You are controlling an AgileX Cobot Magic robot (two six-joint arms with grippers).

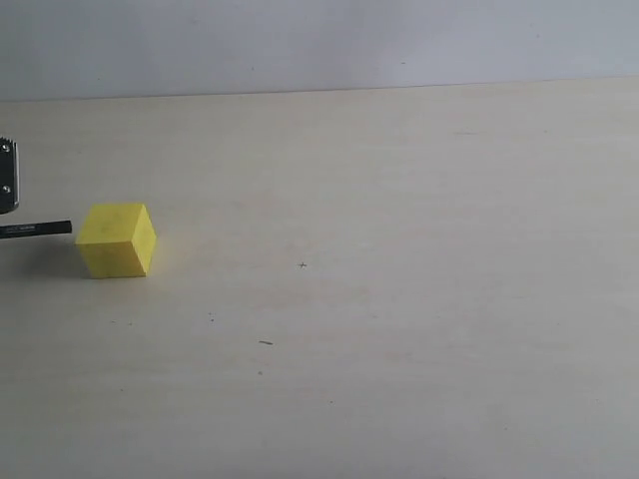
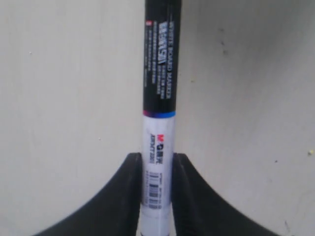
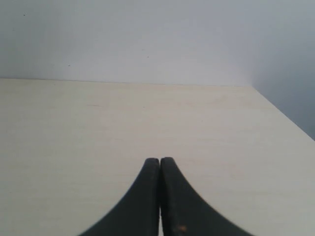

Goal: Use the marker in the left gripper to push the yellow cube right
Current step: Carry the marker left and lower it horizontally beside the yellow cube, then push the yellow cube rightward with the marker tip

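The yellow cube (image 1: 117, 239) rests on the pale table at the left of the exterior view. The marker (image 1: 40, 229) lies level just left of it, its black tip at or almost at the cube's left face. Only a sliver of the left arm (image 1: 8, 177) shows at the frame's left edge. In the left wrist view, my left gripper (image 2: 157, 162) is shut on the marker (image 2: 160, 93), its black fingers (image 2: 123, 196) clamping the white barrel while the black end points away. The cube is out of that view. My right gripper (image 3: 160, 161) is shut and holds nothing.
The pale wooden table (image 1: 399, 299) stretches far to the right of the cube, with a few tiny dark specks (image 1: 265, 342). A grey wall (image 1: 319, 40) rises behind the table's back edge. The table's right edge (image 3: 283, 115) appears in the right wrist view.
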